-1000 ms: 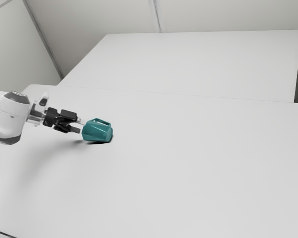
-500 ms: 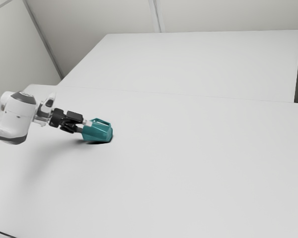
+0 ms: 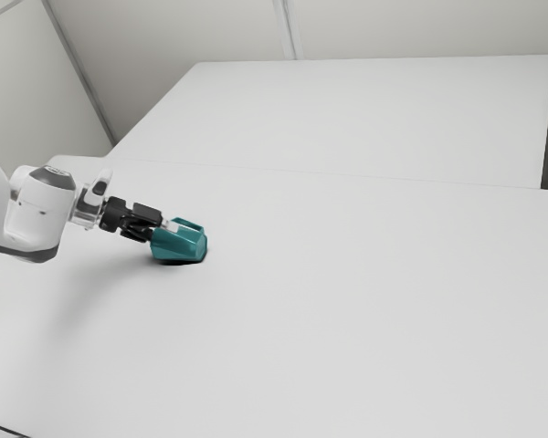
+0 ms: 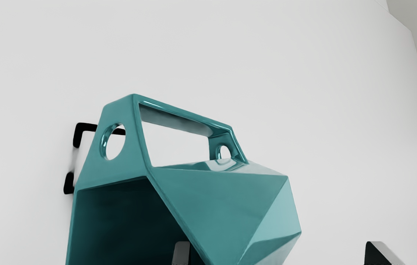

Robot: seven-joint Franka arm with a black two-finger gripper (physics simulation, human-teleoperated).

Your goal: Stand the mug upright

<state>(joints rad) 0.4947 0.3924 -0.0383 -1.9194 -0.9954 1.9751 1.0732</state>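
The teal faceted mug lies on its side, its mouth turned toward my hand and its handle on the upper side. In the exterior view my gripper point(image 3: 162, 232) is right at the mouth end of the mug point(image 3: 184, 245). From the wrist camera, my gripper point(image 4: 279, 254) stands open and wide, straddling one wall of the mug point(image 4: 215, 202). One fingertip point(image 4: 181, 254) is at the dark mouth opening; the other fingertip point(image 4: 377, 254) stands outside the mug, with a gap between it and the wall. The lower part of the mug is cut off in the wrist view.
The mug rests on a broad white table point(image 3: 347, 310), with its shadow beneath. A second white surface point(image 3: 374, 119) lies beyond the table's far edge. A thin dark line shows at the exterior view's lower left corner.
My hand has moved toward the exterior view's right and slightly down, from just short of the mug to its mouth end. The mug has stayed in place.
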